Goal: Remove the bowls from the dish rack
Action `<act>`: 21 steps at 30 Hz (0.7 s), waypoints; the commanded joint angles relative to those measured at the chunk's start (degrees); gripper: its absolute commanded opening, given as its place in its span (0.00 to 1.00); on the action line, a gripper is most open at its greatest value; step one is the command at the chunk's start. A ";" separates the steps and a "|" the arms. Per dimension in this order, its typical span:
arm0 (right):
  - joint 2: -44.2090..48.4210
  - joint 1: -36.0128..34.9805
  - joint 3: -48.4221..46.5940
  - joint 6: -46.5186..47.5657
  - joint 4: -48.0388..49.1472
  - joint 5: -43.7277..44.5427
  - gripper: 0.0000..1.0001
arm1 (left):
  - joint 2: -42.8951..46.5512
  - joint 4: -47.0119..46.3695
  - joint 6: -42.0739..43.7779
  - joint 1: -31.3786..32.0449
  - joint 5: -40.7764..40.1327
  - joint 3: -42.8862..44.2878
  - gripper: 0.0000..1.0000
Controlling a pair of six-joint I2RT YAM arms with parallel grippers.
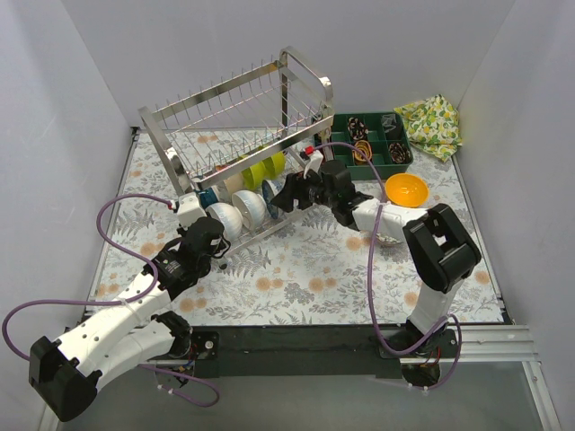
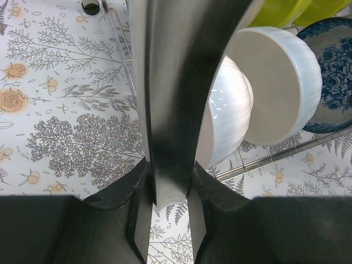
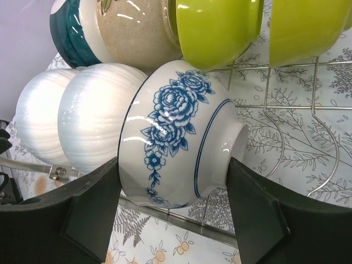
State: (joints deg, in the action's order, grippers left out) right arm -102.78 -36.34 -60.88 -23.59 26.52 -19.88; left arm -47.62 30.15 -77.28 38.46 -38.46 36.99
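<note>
Rack (image 1: 167,148) is holding bowls (image 1: 247,208) on edge in its lower tier.
Left gripper (image 2: 170,170), nearly closed, is pinching its frame — right gripper (image 3: 173,170), spread wide, is clasping the blue bowl (image 3: 170,126) there.

Bright, even light falls from overhead, leaving only soft, short shadows on the counter (image 1: 296,287). The dish rack (image 1: 305,72) glints along its top rail, and glaze highlights dot the blue-and-white bowl (image 3: 176,137). Close to the lens, the left hand (image 2: 168,190) and the rack post it pinches are dark and blurred; the right hand (image 3: 173,187) is silhouetted.
</note>
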 commanded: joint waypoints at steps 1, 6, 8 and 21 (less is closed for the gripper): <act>6.88 -1.28 0.94 1.09 3.62 -0.96 0.25 | 1.74 -0.09 0.02 0.04 -0.92 0.80 0.02; 9.70 -1.28 2.70 1.01 3.62 2.30 0.23 | 2.18 -0.18 0.02 0.04 -0.92 0.80 0.03; 10.76 -1.28 2.87 0.57 3.71 2.56 0.22 | 2.35 -0.09 0.02 0.04 -0.92 0.80 0.04; 17.00 -1.28 9.20 -6.80 4.50 5.64 0.17 | 5.86 -1.67 1.33 0.04 0.40 0.71 0.37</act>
State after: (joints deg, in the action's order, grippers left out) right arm -89.69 -37.54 -53.36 -26.63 25.54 -15.66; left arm -46.70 30.22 -76.84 38.46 -38.02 36.67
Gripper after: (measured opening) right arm 0.775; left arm 0.264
